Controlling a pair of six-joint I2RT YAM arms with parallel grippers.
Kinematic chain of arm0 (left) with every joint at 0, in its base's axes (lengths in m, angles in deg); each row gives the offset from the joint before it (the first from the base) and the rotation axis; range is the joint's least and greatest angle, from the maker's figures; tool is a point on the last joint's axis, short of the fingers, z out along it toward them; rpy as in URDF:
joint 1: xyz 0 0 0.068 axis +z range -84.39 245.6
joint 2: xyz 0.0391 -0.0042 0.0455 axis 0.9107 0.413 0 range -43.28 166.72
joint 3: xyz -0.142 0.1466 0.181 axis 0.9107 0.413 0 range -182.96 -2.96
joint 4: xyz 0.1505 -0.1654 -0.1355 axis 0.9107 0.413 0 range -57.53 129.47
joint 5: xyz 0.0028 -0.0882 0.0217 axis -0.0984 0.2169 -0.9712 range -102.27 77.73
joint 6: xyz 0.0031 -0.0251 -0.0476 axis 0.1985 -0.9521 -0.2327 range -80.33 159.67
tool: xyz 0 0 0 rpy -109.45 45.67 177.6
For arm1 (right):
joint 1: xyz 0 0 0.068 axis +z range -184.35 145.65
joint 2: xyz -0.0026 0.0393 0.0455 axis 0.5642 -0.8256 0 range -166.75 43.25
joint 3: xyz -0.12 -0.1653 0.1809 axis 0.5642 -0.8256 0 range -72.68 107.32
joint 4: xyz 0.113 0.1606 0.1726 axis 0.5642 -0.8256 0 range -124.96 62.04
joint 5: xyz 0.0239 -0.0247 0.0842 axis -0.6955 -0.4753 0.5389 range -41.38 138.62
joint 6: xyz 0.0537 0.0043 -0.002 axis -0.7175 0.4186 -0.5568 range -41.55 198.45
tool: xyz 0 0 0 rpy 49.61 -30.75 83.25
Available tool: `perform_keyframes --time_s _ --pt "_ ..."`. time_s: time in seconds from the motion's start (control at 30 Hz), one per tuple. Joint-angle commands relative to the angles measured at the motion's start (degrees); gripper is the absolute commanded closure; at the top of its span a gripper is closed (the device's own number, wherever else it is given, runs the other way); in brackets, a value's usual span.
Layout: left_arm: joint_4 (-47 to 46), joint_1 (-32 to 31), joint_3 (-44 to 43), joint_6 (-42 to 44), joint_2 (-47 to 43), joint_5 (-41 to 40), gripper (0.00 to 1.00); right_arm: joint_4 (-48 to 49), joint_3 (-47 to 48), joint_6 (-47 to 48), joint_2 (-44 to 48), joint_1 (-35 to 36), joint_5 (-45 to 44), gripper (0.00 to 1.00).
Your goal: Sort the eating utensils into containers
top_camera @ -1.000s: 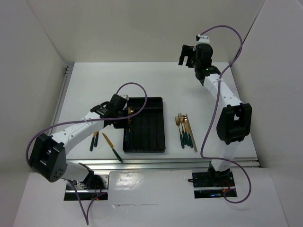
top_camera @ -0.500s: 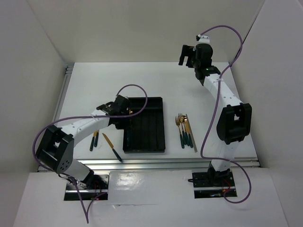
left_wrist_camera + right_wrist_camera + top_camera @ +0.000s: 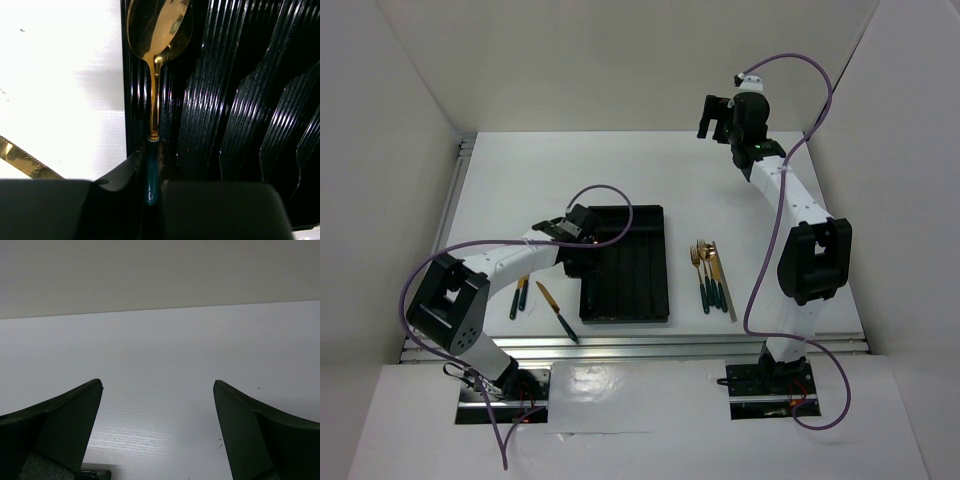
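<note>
My left gripper (image 3: 582, 230) is shut on the dark green handle of a gold-bowled spoon (image 3: 158, 30). It holds the spoon low over the leftmost long compartment of the black tray (image 3: 640, 275), bowl pointing away along the ribbed compartment (image 3: 235, 100). The left fingers (image 3: 120, 175) close on the handle from both sides. Several forks and spoons (image 3: 708, 270) and a thin silver piece (image 3: 729, 292) lie right of the tray. A knife (image 3: 557, 311) and two dark handles (image 3: 519, 297) lie left of it. My right gripper (image 3: 715, 112) is open, empty and raised at the back.
A gold serrated knife blade (image 3: 22, 161) shows on the white table just left of the tray's left wall. White walls enclose the table on the left, back and right. A purple cable (image 3: 605, 190) loops above the left arm.
The left gripper has moved down over the tray's left compartment with the spoon, its arm swinging in. The right arm has not moved.
</note>
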Motion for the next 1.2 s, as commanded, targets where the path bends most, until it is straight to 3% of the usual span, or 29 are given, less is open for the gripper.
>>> perform_keyframes --time_s 0.0,0.17,0.2,0.3,0.6,0.83,1.03,1.17 --pt "0.9 -0.4 -0.6 -0.9 0.2 -1.1 0.85 0.6 2.3 0.7 0.5 -0.1 -1.0 0.0" --pt "2.0 -1.5 -2.7 0.2 -0.3 -2.2 0.71 0.6 2.3 0.7 0.5 -0.1 -1.0 0.0" --pt "2.0 -2.1 -2.7 0.2 -0.9 -2.2 0.62 1.1 2.3 0.7 0.5 -0.1 -1.0 0.0" --pt "3.0 -2.6 -5.0 0.7 -1.4 -3.5 0.52 1.1 2.3 0.7 0.5 -0.1 -1.0 0.0" --pt "3.7 -2.6 -7.4 1.3 -11.2 -4.7 0.42 1.6 1.2 0.7 1.0 -0.1 0.1 0.0" --pt "5.2 -2.6 3.7 -7.0 -24.5 -9.4 0.27 1.6 1.7 0.7 0.4 -0.1 2.5 0.0" --pt "9.1 -2.6 11.7 -17.0 -36.2 -16.3 0.19 1.1 2.2 0.2 -0.1 -0.1 3.6 0.0" --pt "8.4 -2.6 16.7 -21.6 -39.5 -16.3 0.17 1.1 2.2 0.2 -0.1 -0.1 4.1 0.0"
